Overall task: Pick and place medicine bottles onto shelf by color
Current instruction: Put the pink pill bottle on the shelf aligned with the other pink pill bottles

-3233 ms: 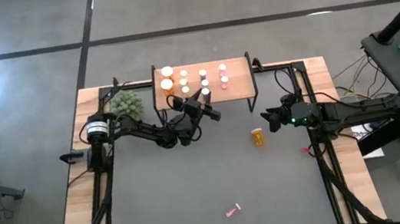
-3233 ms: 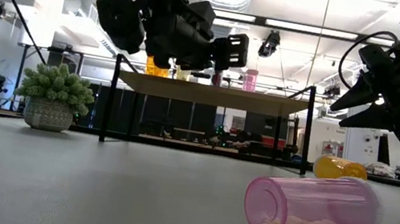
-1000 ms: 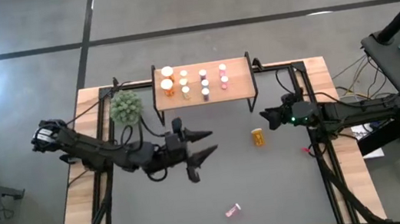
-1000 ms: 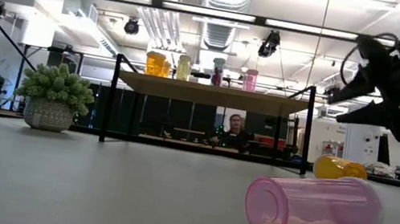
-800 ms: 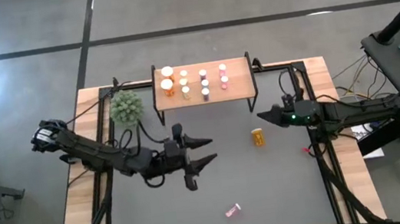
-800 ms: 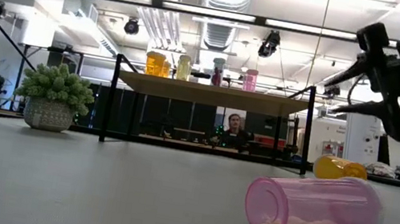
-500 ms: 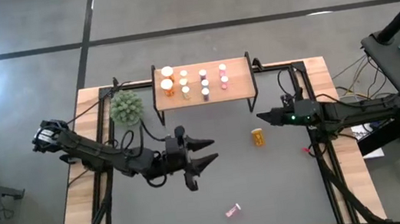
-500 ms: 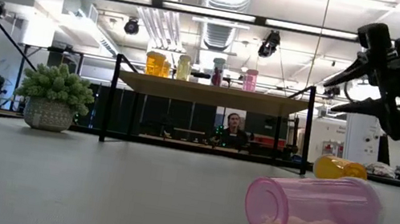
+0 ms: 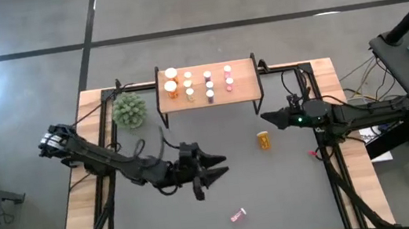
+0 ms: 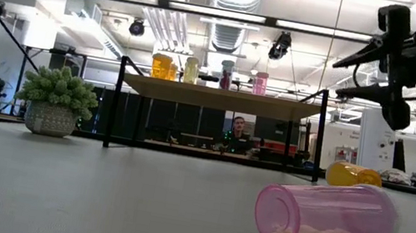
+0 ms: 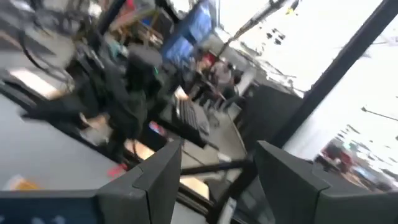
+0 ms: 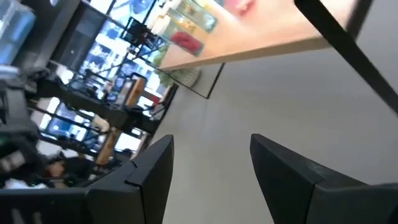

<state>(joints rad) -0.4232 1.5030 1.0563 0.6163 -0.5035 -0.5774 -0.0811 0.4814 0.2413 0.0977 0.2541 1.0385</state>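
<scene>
Several white-capped medicine bottles stand in rows on the light-wood shelf (image 9: pixel 243 78), which also shows in the low view (image 10: pixel 219 98). An orange bottle (image 9: pixel 263 140) lies on its side on the table right of the middle (image 10: pixel 353 175). A pink bottle (image 9: pixel 238 215) lies on its side near the front edge (image 10: pixel 325 217). My left gripper (image 9: pixel 219 167) is open and empty above the table's middle, left of the orange bottle. My right gripper (image 9: pixel 265 121) is open and empty just beyond the orange bottle, its fingers nearly level above the table (image 10: pixel 348 76).
A green bushy plant in a pot (image 9: pixel 129 109) stands left of the shelf, at the far left. Black frame rails (image 9: pixel 327 154) run along the table's sides. A person shows in the room behind the shelf (image 10: pixel 236 128). Grey tabletop (image 9: pixel 163 223) lies bare at the near left.
My left gripper has gone well toward the table's near edge, still open. My right gripper has tipped up from slanting down to nearly level and has shifted slightly toward the table's left. The bottles have not moved.
</scene>
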